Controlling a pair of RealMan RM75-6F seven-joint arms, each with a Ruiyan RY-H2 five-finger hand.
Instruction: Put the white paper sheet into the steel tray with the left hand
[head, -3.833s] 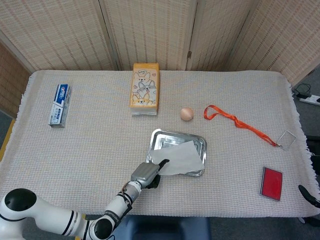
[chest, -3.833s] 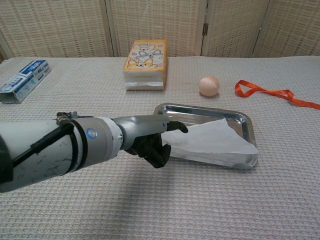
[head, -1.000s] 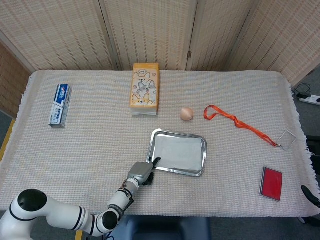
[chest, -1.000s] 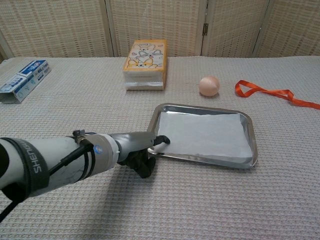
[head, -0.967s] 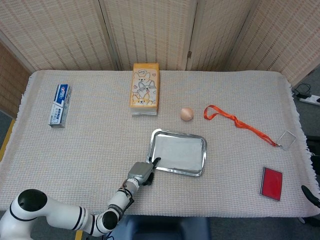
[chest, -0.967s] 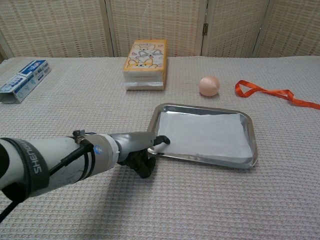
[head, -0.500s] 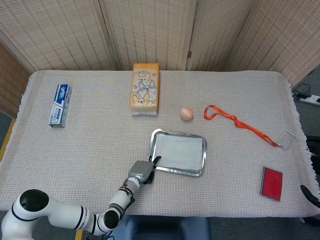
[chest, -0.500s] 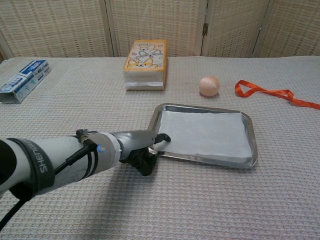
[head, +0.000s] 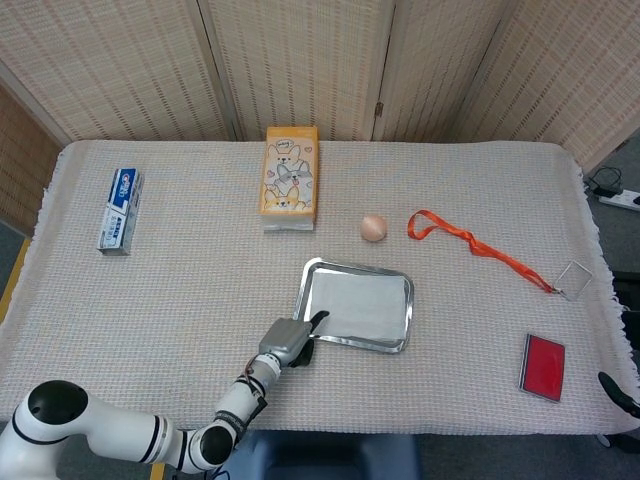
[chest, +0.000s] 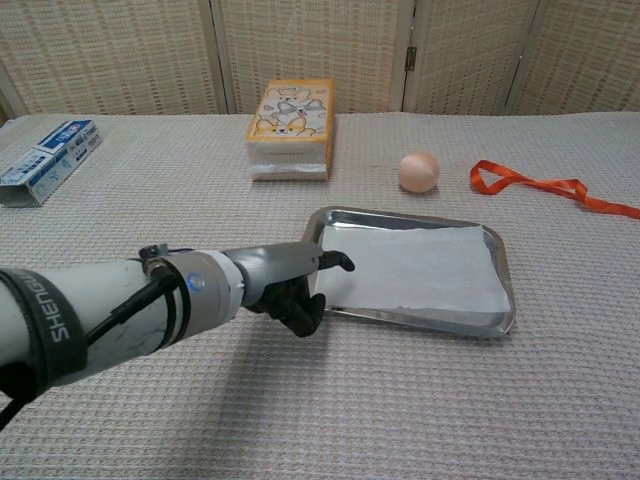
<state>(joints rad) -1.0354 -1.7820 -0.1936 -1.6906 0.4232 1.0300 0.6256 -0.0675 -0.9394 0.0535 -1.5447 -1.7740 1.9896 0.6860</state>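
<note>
One arm is in play: the left hand (chest: 290, 282) sits at the near-left corner of the steel tray (chest: 497, 325), one finger stretched out over the tray's left rim above the paper, the others curled under against the cloth, and nothing held in it; whether the fingertip touches the sheet cannot be told. From the head view the same left hand (head: 289, 340) lies just beside the tray's (head: 358, 345) near-left corner, toward the front edge of the desk (head: 180, 290). The white paper sheet (chest: 415, 270) lies flat inside the tray, covering most of its floor. Behind the tray, an egg (chest: 419, 172) rests on the cloth, and an orange ribbon (chest: 540, 188) trails from there toward the right edge. A cartoon-printed box (chest: 291, 128) stands near the back edge around the middle, and a toothpaste box (chest: 48, 161) lies near the left edge. In the head view a red card (head: 543, 367) lies near the front right corner, with a small clear wire-framed thing (head: 574, 279) beside the ribbon's far end. The right hand shows only at the right edge of the head view.
</note>
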